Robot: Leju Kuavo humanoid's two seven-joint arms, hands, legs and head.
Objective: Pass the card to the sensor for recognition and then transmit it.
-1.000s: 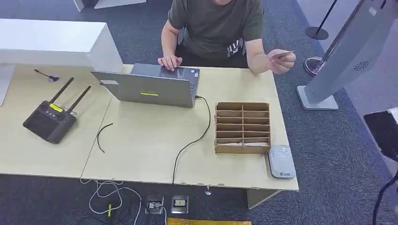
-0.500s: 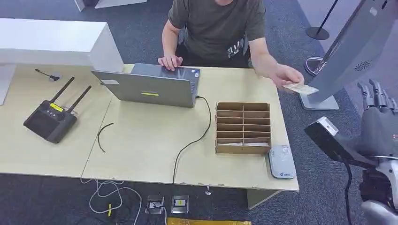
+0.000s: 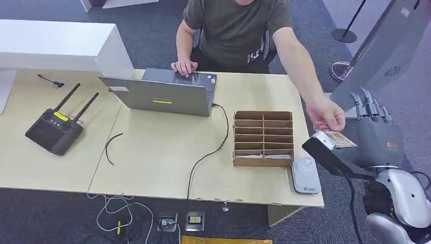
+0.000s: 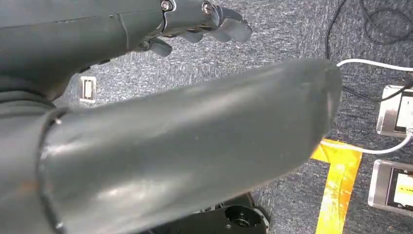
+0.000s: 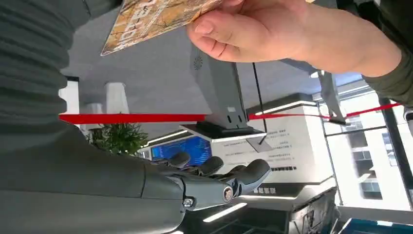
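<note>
— Where is the orange patterned card point(image 3: 335, 137)?
— Off the wooden table's point(image 3: 162, 157) right edge, pinched in the person's hand point(image 3: 328, 115), just left of the right hand point(image 3: 378, 136).
— That hand?
— Fingers spread, empty. Left hand point(image 4: 195, 22): loosely curled, empty.

No legible text anywhere. Card point(image 5: 156, 19) carries large pale lettering over an orange-brown print, cropped and tilted, unreadable. White wall sign point(image 5: 280, 146) has several lines of small print, too fine to read. Card reader point(image 3: 305, 175) has a tiny blue logo, illegible.

I see a person's hand point(image 3: 328, 114) holding the card point(image 3: 334, 138) just beside my raised, empty right hand point(image 3: 377, 133), past the table point(image 3: 152, 152) edge.
</note>
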